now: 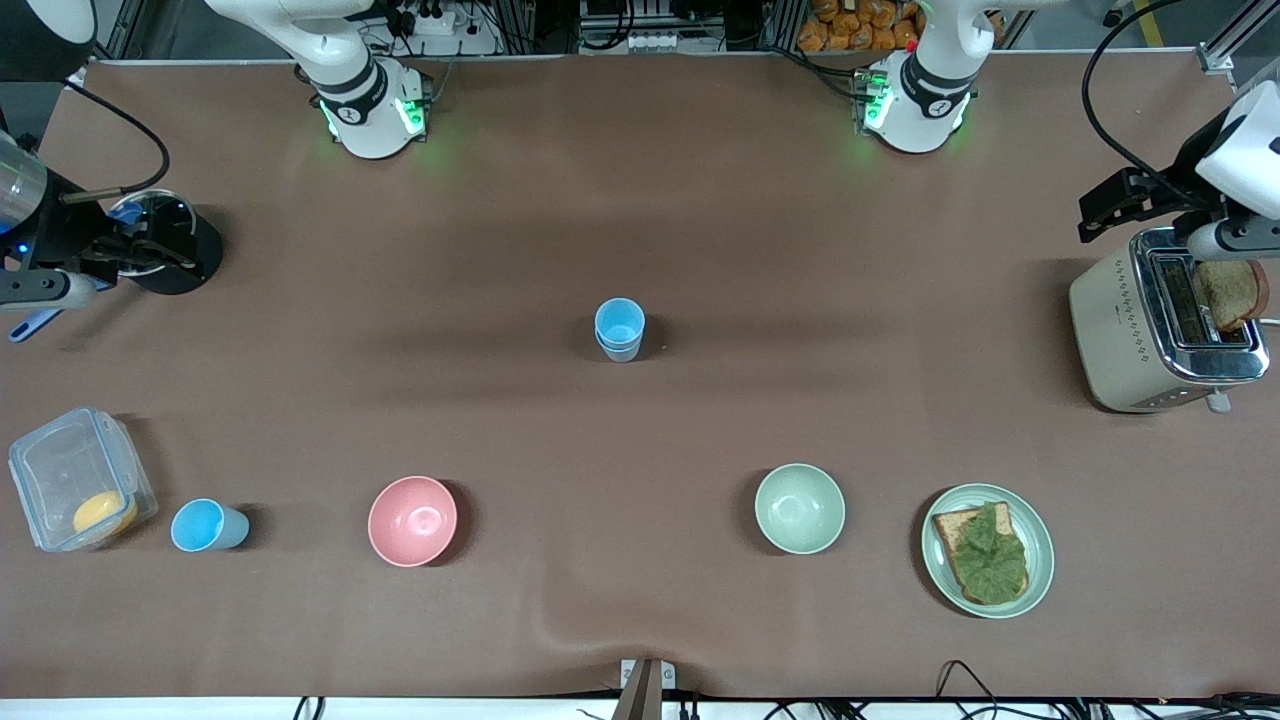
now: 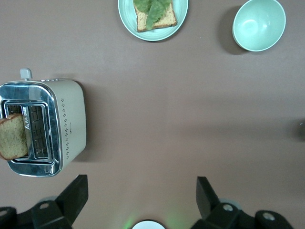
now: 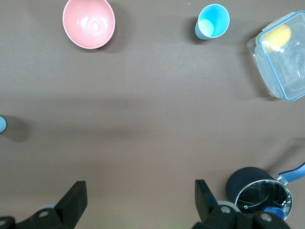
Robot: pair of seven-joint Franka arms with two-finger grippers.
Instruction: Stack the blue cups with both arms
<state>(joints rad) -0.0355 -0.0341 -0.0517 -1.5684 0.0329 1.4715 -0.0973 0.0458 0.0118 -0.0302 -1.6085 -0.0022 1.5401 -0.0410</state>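
Blue cups: two nested mid-table [image 1: 619, 329], one loose [image 1: 208, 526] | right hand [image 3: 138, 198], left hand [image 2: 140, 195] spread, waiting | next: right fetches loose cup.

Table covering [image 1: 700, 200]: plain matte brown. Two stacked smooth plastic tumblers [image 1: 620, 328]: light blue. Single plastic tumbler [image 1: 207, 525]: same light blue, brighter blue inside. Round plastic bowl [image 1: 412, 520]: pink. Second round bowl [image 1: 799, 508]: pale green. Round plate [image 1: 1040, 545]: pale green, carrying brown bread with a green leaf [image 1: 985, 555]. Boxy toaster [image 1: 1130, 335]: cream sides with a small dotted diamond pattern, chrome top. Clear lidded box [image 1: 60, 470]: blue-trimmed, yellow item inside.
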